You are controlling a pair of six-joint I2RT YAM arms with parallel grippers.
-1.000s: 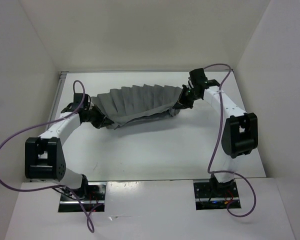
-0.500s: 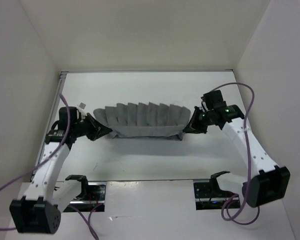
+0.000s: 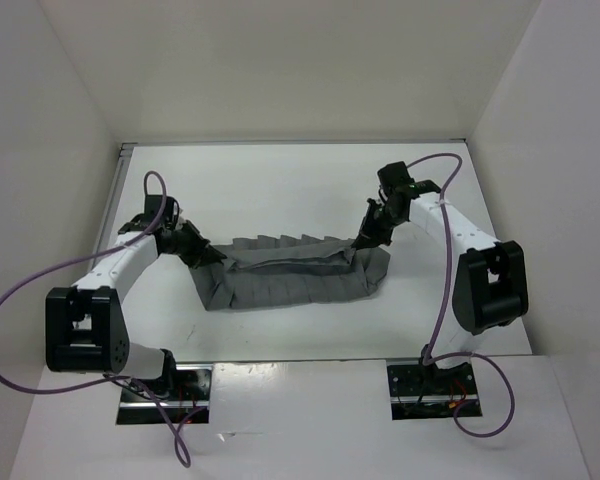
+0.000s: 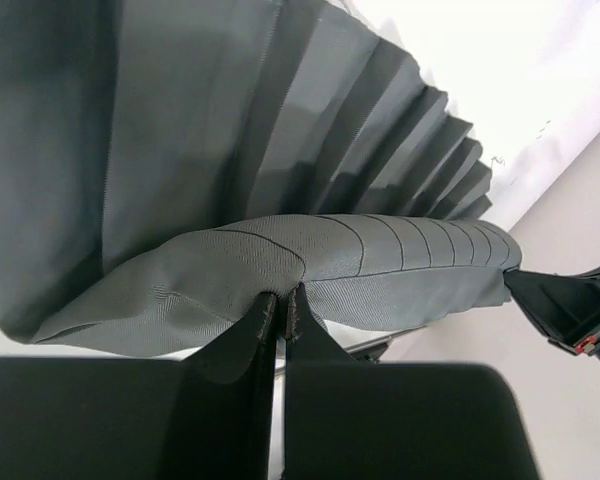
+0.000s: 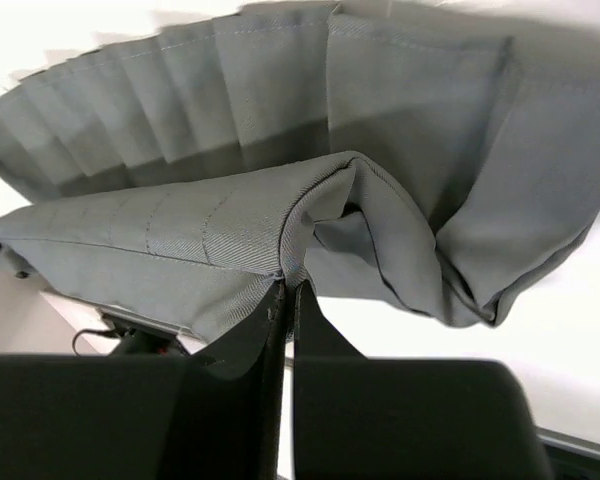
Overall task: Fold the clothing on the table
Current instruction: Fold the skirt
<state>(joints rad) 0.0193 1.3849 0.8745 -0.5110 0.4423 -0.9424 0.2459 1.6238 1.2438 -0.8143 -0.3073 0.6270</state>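
Across the middle of the counter (image 3: 280, 180), between our left arm (image 3: 120, 262) and right arm (image 3: 450, 215), the clothing (image 3: 290, 280) lay as a long grey strip, with its pleats showing along the far side. We had our left jaws pinched shut on the clothing's left end and our right jaws pinched shut on its right end. Each wrist view showed a seamed edge clamped between closed tips.

We judged the first lengthwise fold to be about half made. A smooth layer sat doubled over the pleats, but the held edge ran taut from one pair of jaws to the other and looked raised rather than laid flat. The right end bunched and sagged below the right jaws.

What remained, as we read it, was to set that edge down squarely, let go, and smooth the bunched end. After that we would probably need to fold the strip crosswise into a compact bundle. None of that showed as done.
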